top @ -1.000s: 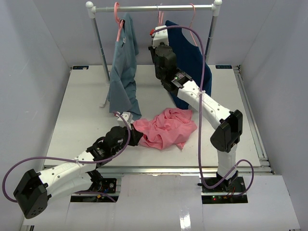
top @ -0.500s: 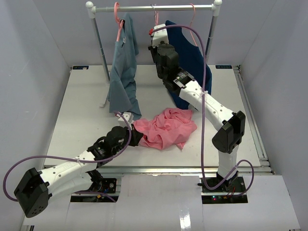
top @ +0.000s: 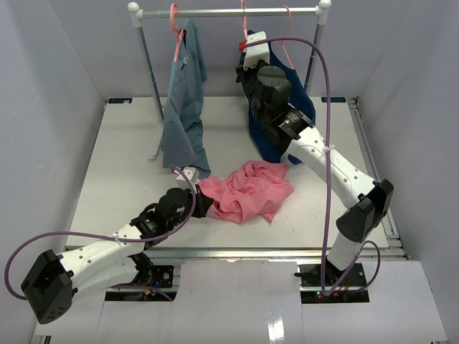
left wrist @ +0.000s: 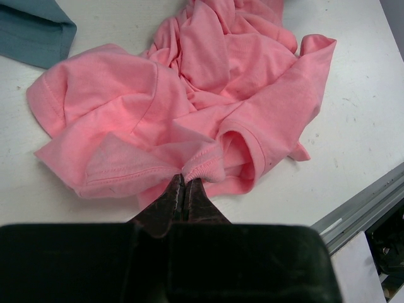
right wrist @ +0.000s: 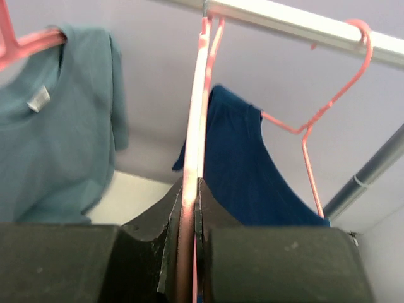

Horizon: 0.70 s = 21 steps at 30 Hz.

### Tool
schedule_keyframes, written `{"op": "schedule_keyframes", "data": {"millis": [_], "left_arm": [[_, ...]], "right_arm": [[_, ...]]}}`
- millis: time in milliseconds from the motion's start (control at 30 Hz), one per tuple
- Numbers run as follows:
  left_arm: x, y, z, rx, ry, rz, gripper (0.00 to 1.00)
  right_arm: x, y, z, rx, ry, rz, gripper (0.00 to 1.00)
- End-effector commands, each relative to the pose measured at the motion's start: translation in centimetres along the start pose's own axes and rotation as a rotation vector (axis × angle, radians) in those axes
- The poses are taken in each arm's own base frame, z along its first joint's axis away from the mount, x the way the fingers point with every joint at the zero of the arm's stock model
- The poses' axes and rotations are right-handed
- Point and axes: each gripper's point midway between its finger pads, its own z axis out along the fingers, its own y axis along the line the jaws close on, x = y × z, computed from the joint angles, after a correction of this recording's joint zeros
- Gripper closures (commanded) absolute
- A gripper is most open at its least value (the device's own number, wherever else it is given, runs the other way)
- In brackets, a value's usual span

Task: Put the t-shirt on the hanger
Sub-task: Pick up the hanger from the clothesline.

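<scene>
The salmon-pink t-shirt (top: 247, 190) lies crumpled on the white table near the front; it fills the left wrist view (left wrist: 189, 107). My left gripper (top: 203, 203) is shut on a ribbed edge of it a little above the table. The slim pink hanger (top: 243, 21) is lifted with its hook off the rack rod. In the right wrist view it shows edge-on (right wrist: 201, 95). My right gripper (top: 247, 49) is raised just under the rod and is shut on the hanger's body (right wrist: 189, 184).
The rack rod (top: 229, 12) spans the back on two posts. A grey-blue shirt (top: 183, 107) hangs at its left and a navy shirt (top: 287, 86) on another pink hanger (right wrist: 328, 107) at its right, just behind my right arm. A metal rail (left wrist: 360, 205) edges the table front.
My right arm has swung to the right along the rod, carrying the hanger with it, now in front of the navy shirt. The left arm and t-shirt have not moved.
</scene>
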Motion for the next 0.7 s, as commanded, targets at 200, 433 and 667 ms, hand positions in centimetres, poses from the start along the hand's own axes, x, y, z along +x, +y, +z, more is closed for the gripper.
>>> {"op": "schedule_keyframes", "data": {"millis": [200,433,667], "left_arm": [[-2.2,-1.9,0.8,0.017,-0.019,-0.103,1.00],[-6.3,-3.4,2.2,-0.067,0.007,-0.106,1.00],[-10.1,-4.0,3.9,-0.146,0.000,-0.093,1.00]], "right_arm": [[0.7,-2.7,-10.4,-0.162,0.060,0.140,0.92],[6.5,-3.0,-22.1,-0.416,0.167,0.220,0.92],[15.2,-2.4,-29.6,-0.533,0.207,0.323,0.92]]}}
